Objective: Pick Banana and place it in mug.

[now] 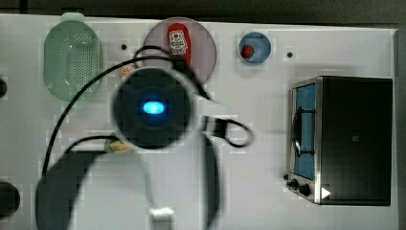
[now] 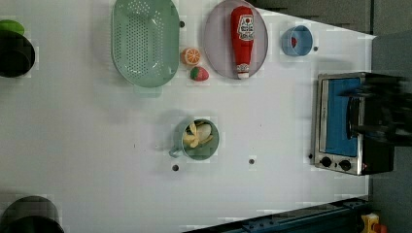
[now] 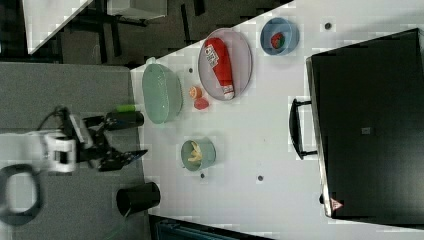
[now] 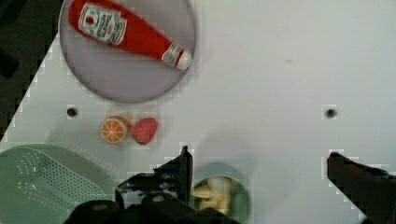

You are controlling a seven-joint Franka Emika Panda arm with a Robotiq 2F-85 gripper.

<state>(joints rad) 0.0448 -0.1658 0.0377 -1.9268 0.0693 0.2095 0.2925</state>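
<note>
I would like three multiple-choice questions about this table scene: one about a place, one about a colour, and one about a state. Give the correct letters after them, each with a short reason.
1. Where is the Banana?
A. in the colander
B. inside the mug
C. on the plate

2. What colour is the small cup beside the plate?
A. blue
B. yellow
C. black

3. How is the pincer?
A. shut on the Banana
B. shut and empty
C. open and empty

Answers:
1 B: the left view shows the yellow pieces within the mug's rim.
2 A: its wall is blue in the left view.
3 C: in the wrist view the fingers stand wide apart with nothing between them.
</note>
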